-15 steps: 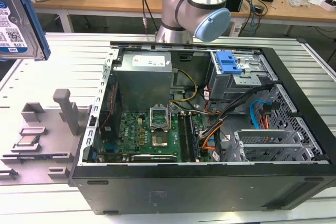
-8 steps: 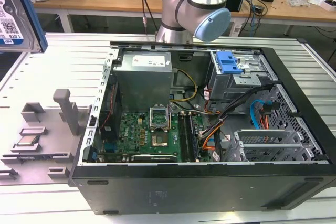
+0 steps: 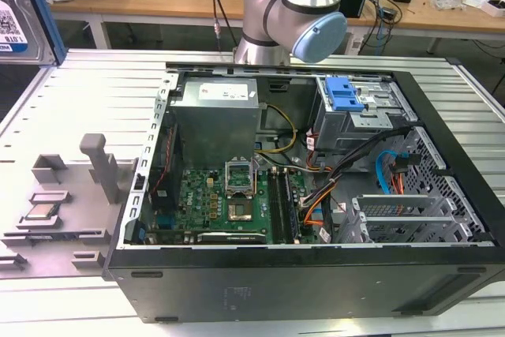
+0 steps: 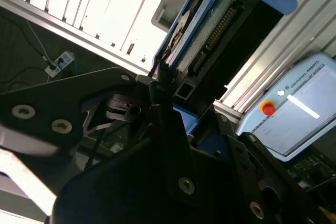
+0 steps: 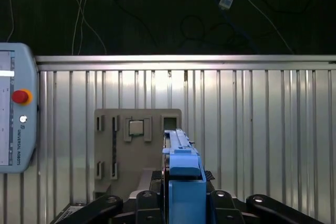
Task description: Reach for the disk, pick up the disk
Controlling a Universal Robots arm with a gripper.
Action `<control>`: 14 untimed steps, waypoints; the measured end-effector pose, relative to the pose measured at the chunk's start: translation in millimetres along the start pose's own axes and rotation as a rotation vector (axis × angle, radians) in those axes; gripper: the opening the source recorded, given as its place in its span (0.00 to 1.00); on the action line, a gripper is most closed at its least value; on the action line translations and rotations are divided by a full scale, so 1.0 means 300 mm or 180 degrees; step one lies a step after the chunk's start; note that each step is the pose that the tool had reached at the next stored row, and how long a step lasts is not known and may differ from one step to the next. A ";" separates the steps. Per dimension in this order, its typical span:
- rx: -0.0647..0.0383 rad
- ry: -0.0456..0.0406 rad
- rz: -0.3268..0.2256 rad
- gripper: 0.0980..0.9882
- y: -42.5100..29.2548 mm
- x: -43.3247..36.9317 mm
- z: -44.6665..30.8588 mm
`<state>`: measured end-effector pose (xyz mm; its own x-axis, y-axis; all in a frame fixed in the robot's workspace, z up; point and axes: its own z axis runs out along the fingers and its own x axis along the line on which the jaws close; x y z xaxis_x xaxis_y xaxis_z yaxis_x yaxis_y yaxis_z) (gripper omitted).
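**One disk, pinched edge-on and hanging clear of the desk**

Two dark fingers (image 5: 149, 205) sit closest in the first wrist view, pressed in from either side on the disk (image 5: 184, 174). They look clamped on its blue frame, with no gap showing on either flank. The disk stands on edge between them, its thin side toward the camera. That hold makes sense: squeezing across the narrow thickness puts each finger against a broad flat face, so the part should be less apt to twist.

Well below it lies a grey tray (image 5: 113, 171) with cut-out slots, one of them seating a small square chip (image 5: 136, 128). The slots probably give each part a fixed, repeatable place. The tray rests on the ribbed metal desk (image 5: 252, 129). A control pendant (image 5: 16, 108) lies flat at the desk's edge, out of the work area. Beyond the edge is dark floor (image 5: 157, 9) with loose cables.

In the exterior view the disk (image 3: 17, 21) shows high at the exterior view's left, well apart from the open computer case (image 3: 316, 274) — so the pickup appears done, the disk carried in the air rather than resting on anything.
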<state>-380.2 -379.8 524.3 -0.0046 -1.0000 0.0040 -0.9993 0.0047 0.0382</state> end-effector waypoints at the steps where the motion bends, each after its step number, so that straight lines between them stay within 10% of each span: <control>1: 0.0000 0.0000 0.0000 0.30 0.000 0.000 0.000; 6: 0.0000 0.0000 0.0000 0.30 -0.003 0.000 0.000; 14: 0.0000 0.0002 0.0000 0.30 -0.114 -0.001 -0.005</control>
<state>-346.0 -379.7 524.4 -0.0046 -1.0000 0.0048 -0.9993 0.0048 0.0382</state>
